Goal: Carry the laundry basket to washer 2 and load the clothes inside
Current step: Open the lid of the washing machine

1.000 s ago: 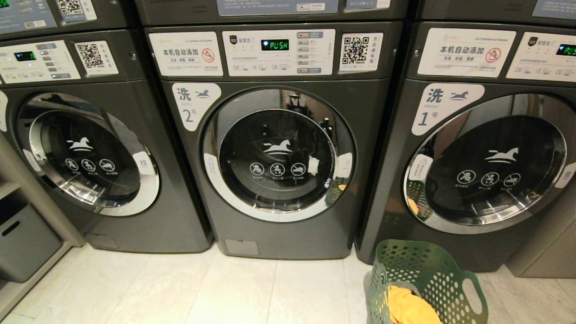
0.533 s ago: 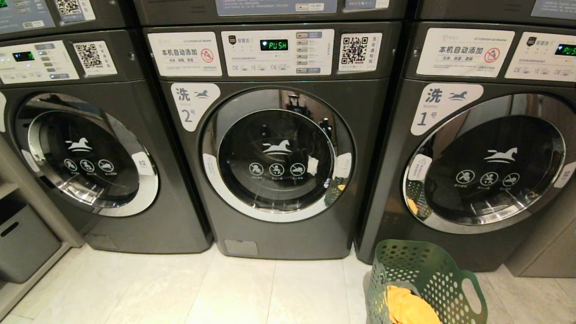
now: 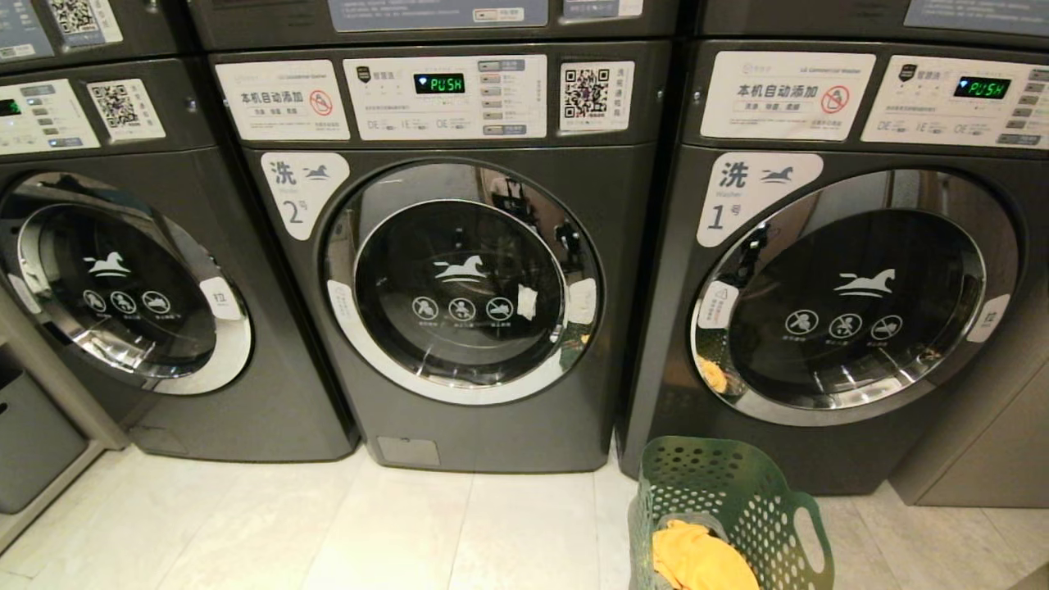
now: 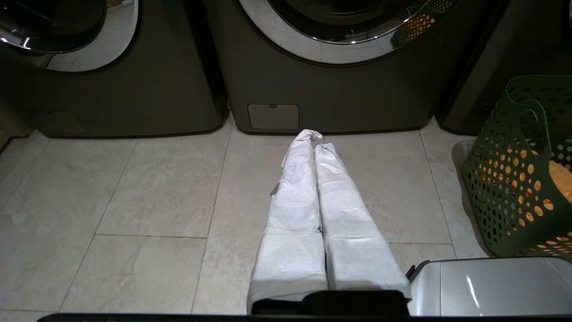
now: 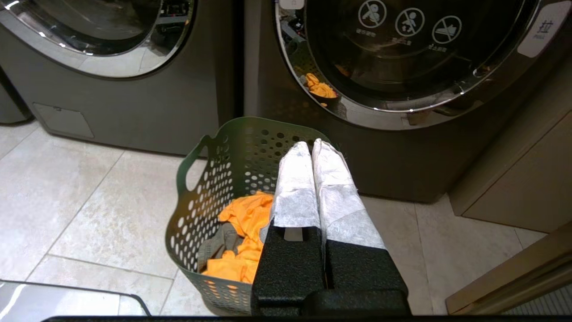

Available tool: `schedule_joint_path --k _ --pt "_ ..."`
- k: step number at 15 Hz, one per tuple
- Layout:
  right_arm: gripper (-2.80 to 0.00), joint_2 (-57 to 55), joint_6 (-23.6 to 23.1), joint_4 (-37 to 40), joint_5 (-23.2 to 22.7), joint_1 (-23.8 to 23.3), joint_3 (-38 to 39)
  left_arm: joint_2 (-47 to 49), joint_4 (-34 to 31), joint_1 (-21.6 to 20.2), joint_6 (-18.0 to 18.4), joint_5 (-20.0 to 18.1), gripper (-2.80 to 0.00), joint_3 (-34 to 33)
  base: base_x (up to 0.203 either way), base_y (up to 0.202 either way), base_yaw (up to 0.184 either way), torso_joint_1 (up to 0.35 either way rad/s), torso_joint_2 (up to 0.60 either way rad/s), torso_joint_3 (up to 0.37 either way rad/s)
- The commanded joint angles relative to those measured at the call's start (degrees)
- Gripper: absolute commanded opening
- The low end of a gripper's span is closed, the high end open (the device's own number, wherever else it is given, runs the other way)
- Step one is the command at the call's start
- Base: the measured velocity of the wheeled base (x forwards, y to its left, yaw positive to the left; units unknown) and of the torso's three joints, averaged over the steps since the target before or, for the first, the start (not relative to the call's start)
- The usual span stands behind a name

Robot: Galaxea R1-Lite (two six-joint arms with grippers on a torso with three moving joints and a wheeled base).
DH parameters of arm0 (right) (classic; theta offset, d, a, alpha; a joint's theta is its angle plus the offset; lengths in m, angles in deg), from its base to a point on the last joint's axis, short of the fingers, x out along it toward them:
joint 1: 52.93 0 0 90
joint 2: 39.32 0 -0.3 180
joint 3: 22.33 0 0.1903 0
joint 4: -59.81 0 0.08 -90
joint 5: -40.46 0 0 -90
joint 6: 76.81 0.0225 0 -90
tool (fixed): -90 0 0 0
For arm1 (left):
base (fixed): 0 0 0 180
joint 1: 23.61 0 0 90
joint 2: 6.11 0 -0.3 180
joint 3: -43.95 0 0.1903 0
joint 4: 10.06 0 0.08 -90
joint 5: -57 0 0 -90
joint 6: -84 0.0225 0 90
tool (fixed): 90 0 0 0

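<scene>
Far left stands a third dark grey washer, door shut. Centre-left is washer 2, numeral label at its upper left, chrome-rimmed door closed, display lit. To its right is washer 1, also closed.

The laundry basket sits on the pale tile floor, near the foot of washer 1 and just right of the seam between the two machines, so it is not yet in front of washer 2. Inside lie an orange garment and a grey item beneath it.

The left gripper hangs low over bare floor before washer 2, cloth-wrapped fingers pressed together, holding nothing. The right gripper hovers above the basket's far rim, fingers likewise together and empty.

Handling assessment: the basket appears light, thin-walled plastic, likely to flex under a one-sided lift. The cut-out loop handle on the left wall, and its twin on the right, are the sound holds. The clothes are soft and limp and may snag in the perforations.
</scene>
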Motion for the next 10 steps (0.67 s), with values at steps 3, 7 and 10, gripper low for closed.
schedule_joint_path --k 3,7,10 --pt "-2.8 -0.1 -0.1 0.0 0.0 0.0 0.0 0.0 -0.1 0.0 0.0 0.0 -2.8 0.0 0.0 -0.195 0.002 0.004 0.0 0.0" --pt "-2.8 -0.1 -0.1 0.0 0.1 0.0 0.0 0.0 -0.1 0.0 0.0 0.0 -2.8 0.0 0.0 -0.194 0.003 0.005 0.0 0.001" --pt "-2.8 -0.1 -0.1 0.0 0.1 0.0 0.0 0.0 -0.1 0.0 0.0 0.0 -2.8 0.0 0.0 -0.197 0.0 -0.001 0.0 0.001"
